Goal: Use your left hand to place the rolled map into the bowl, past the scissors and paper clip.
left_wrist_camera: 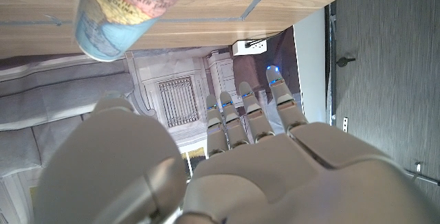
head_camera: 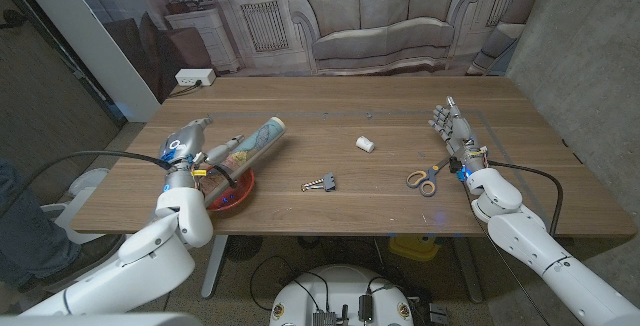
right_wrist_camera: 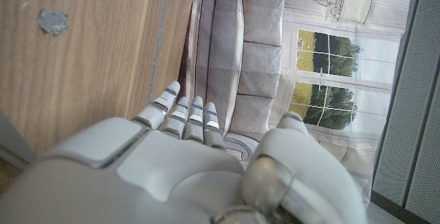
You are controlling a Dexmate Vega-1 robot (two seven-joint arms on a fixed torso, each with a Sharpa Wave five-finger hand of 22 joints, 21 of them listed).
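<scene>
The rolled map [head_camera: 252, 143], a tube printed with a map of US states, lies tilted with its lower end in the red bowl [head_camera: 240, 192] and its upper end sticking out past the rim toward the table's middle. My left hand [head_camera: 185, 146] stands just to the left of the tube, fingers straight and apart, holding nothing. In the left wrist view the map's end [left_wrist_camera: 124, 7] shows beyond my left hand [left_wrist_camera: 247, 148]. The paper clip [head_camera: 321, 182] lies right of the bowl. The orange-handled scissors [head_camera: 424, 178] lie further right. My right hand [head_camera: 452, 126] stands open beyond the scissors.
A small white roll [head_camera: 365, 144] lies mid-table. The bowl stands close to the table's front edge [head_camera: 330, 234]. A sofa [head_camera: 380, 28] and cabinets stand behind the table.
</scene>
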